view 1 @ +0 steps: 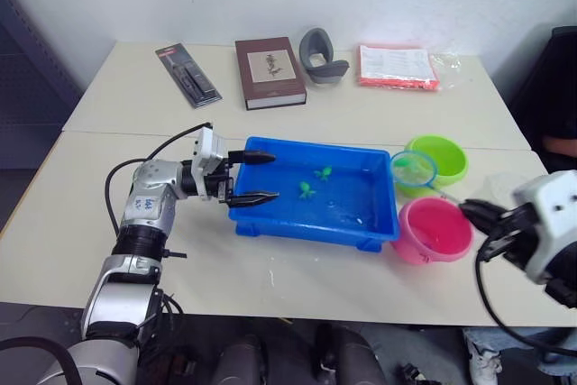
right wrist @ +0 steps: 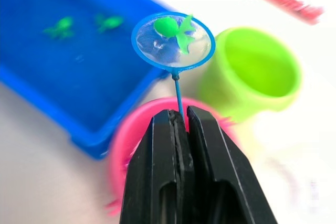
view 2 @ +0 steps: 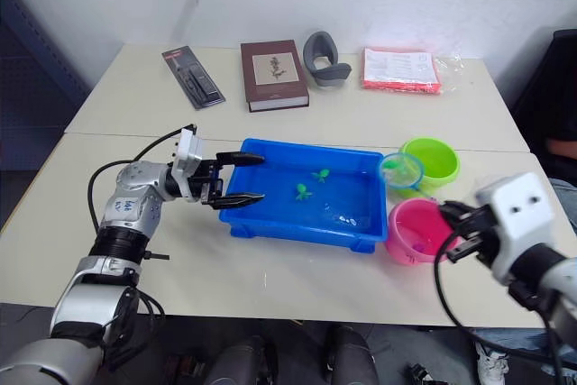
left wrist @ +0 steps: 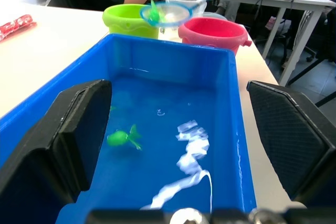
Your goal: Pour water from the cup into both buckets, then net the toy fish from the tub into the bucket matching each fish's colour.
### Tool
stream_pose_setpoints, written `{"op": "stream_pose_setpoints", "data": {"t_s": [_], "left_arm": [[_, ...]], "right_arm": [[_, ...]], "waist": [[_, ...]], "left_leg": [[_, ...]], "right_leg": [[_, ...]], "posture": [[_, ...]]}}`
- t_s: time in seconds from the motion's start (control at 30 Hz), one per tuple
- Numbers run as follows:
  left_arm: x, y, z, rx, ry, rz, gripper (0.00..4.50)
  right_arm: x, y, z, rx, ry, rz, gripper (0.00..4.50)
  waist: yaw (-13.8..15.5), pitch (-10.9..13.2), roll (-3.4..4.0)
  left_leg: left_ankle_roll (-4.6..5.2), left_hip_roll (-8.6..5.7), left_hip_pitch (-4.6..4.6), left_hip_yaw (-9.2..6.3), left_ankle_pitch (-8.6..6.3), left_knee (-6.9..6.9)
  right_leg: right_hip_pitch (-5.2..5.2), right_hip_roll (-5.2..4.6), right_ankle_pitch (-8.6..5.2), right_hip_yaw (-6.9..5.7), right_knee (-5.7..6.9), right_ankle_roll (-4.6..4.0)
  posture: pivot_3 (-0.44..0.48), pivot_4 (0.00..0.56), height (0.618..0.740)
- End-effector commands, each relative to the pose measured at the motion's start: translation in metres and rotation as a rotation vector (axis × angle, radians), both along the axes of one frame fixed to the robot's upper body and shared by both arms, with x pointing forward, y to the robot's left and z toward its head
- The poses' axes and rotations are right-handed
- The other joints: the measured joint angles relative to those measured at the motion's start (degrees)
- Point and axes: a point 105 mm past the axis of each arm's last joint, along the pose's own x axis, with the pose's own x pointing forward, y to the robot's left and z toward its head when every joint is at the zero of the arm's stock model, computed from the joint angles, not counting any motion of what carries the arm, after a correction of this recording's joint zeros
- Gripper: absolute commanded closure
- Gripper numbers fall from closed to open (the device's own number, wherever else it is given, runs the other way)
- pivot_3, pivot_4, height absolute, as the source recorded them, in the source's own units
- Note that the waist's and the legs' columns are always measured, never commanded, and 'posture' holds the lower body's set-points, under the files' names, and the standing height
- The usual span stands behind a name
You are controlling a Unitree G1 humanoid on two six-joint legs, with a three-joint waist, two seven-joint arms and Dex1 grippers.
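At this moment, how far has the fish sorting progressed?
In hand: the right gripper holds the net with one green fish between the tub and the green bucket. Left: two green fish in the tub, whose end the open left gripper straddles.
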Motion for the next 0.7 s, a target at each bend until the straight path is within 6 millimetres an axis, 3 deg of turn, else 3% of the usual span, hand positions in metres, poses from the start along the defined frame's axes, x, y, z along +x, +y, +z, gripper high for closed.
{"op": "stream_pose_setpoints", "data": {"t_s": [0.03,0.13,0.27,0.6,0.7], "left_arm": [[0.002,-0.004,0.01,-0.021,-0.036,-0.022,0.06],[0.002,-0.007,0.013,-0.023,-0.041,-0.027,0.06],[0.003,-0.013,0.02,-0.059,-0.035,-0.026,0.06],[-0.002,-0.027,0.028,-0.115,-0.001,-0.025,0.06],[-0.003,-0.029,0.029,-0.12,0.001,-0.023,0.06]], "right_arm": [[0.003,-0.026,0.017,-0.05,-0.094,-0.064,4.5],[0.007,-0.041,0.018,-0.101,-0.113,-0.108,4.5],[0.019,-0.07,0.016,-0.293,-0.157,-0.182,4.5],[0.049,-0.079,-0.001,-0.782,-0.255,-0.068,4.5],[0.053,-0.077,-0.005,-1.045,-0.291,0.024,4.5]], "waist": [[0.0,0.0,0.0],[-0.1,0.0,0.0],[-0.2,0.0,0.0],[-0.2,0.0,0.01],[-0.2,0.0,0.01]], "left_leg": [[0.01,-0.01,0.02,0.01,0.01,-0.02],[0.03,-0.03,0.04,0.04,0.02,-0.1],[0.04,-0.06,0.08,0.12,0.03,-0.1],[0.06,-0.09,0.1,0.19,0.07,-0.11],[0.05,-0.09,0.11,0.21,0.09,-0.12]], "right_leg": [[0.0,0.0,0.0,0.01,0.0,0.01],[-0.01,0.0,0.0,0.01,-0.01,0.01],[-0.02,-0.01,0.01,0.01,0.0,0.03],[-0.02,-0.05,0.05,0.0,0.01,0.1],[-0.02,-0.07,0.05,0.01,0.02,0.11]], "posture": [[0.0,0.15,0.74],[0.0,0.15,0.74],[0.0,0.15,0.74],[0.0,0.15,0.74],[0.0,0.15,0.74]]}}
